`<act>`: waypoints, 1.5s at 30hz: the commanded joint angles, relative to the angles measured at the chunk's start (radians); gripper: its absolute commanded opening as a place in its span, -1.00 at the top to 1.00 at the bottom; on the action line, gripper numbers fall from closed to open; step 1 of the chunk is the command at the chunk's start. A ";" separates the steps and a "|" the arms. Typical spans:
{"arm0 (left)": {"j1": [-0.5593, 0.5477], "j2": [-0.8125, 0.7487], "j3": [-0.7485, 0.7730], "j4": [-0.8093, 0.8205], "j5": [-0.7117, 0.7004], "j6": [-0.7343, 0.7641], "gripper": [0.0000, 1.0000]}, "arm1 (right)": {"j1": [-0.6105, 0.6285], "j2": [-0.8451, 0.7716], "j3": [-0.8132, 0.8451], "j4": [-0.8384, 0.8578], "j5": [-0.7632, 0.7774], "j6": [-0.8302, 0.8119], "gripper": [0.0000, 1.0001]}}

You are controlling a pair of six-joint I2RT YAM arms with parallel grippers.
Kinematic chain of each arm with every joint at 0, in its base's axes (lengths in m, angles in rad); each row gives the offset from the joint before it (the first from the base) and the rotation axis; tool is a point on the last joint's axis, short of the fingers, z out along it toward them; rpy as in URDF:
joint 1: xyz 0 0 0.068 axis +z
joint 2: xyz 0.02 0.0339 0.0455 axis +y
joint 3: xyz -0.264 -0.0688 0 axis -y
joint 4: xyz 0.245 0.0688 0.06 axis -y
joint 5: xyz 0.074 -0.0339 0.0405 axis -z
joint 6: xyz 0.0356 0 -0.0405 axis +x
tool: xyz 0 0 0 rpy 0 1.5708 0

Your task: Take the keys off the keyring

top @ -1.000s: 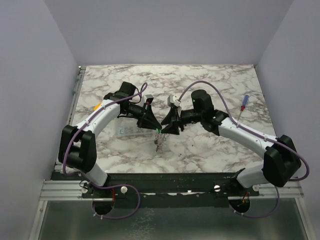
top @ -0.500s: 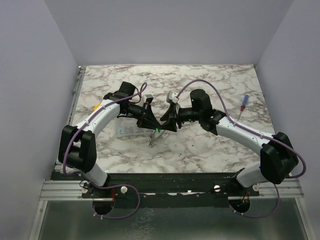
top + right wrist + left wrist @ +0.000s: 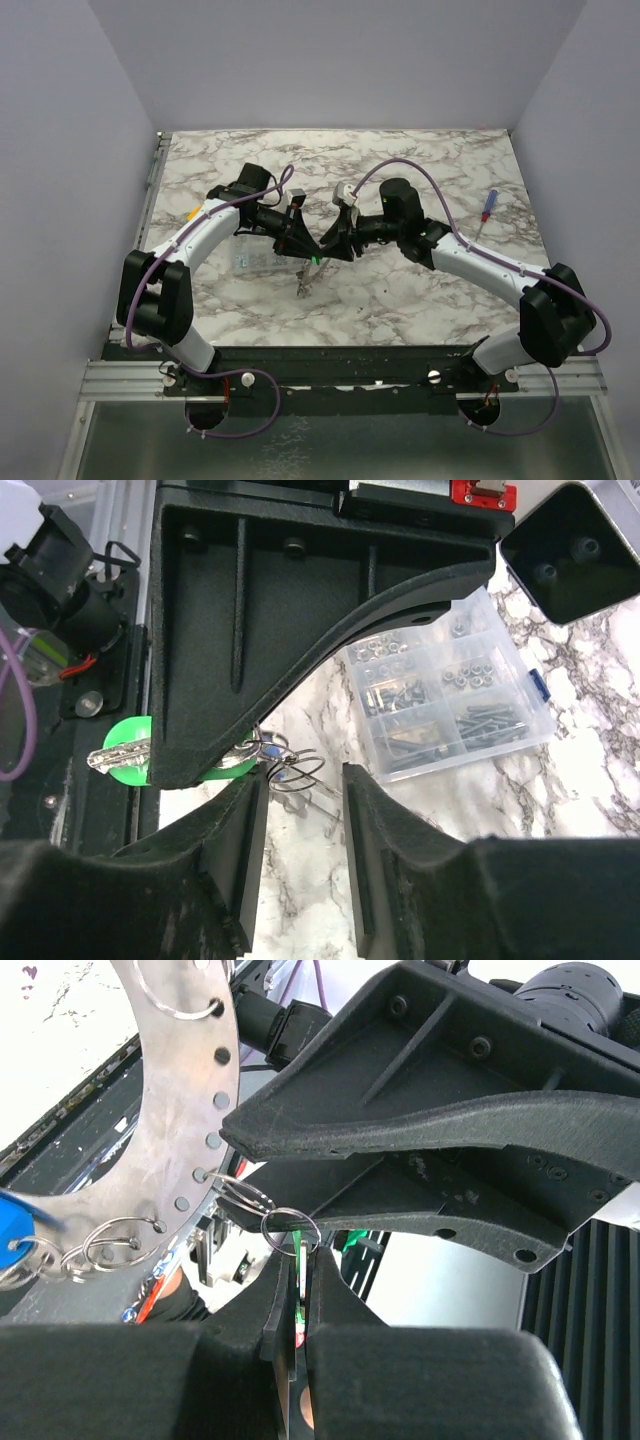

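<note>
In the left wrist view the keyring (image 3: 185, 1080), a flat grey metal ring with a row of small holes, hangs at the upper left, with thin wire split rings (image 3: 290, 1228) through its holes. My left gripper (image 3: 300, 1265) is shut on the green-headed key (image 3: 125, 752). A blue key head (image 3: 15, 1232) shows at the left edge. My right gripper (image 3: 300, 785) is open, its fingers on either side of the wire split rings (image 3: 298, 770), right against the left gripper's finger. From above, the two grippers meet tip to tip over the table, and the other keys (image 3: 303, 285) dangle below them.
A clear compartment box (image 3: 450, 695) of small screws and nuts lies on the marble table (image 3: 400, 300) just beyond the grippers. A screwdriver with a blue and red handle (image 3: 487, 208) lies at the far right. Purple walls enclose the table.
The right gripper has moved left, up against the left gripper, and its jaws have narrowed a little. The dangling keys have swung slightly left. The left arm has stayed put.
</note>
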 commanded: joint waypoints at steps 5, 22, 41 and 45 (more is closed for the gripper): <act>0.000 -0.036 0.005 0.008 0.036 -0.003 1.00 | 0.006 -0.032 -0.006 -0.002 0.157 -0.026 0.67; 0.010 -0.030 0.008 0.018 0.028 -0.006 1.00 | 0.006 -0.107 -0.060 -0.102 0.176 -0.118 0.96; 0.032 -0.053 -0.082 0.056 -0.071 -0.034 1.00 | -0.045 -0.139 -0.034 -0.053 0.118 -0.008 0.99; 0.040 -0.049 -0.083 0.067 -0.092 -0.033 1.00 | -0.052 -0.147 -0.035 -0.065 0.116 -0.008 0.99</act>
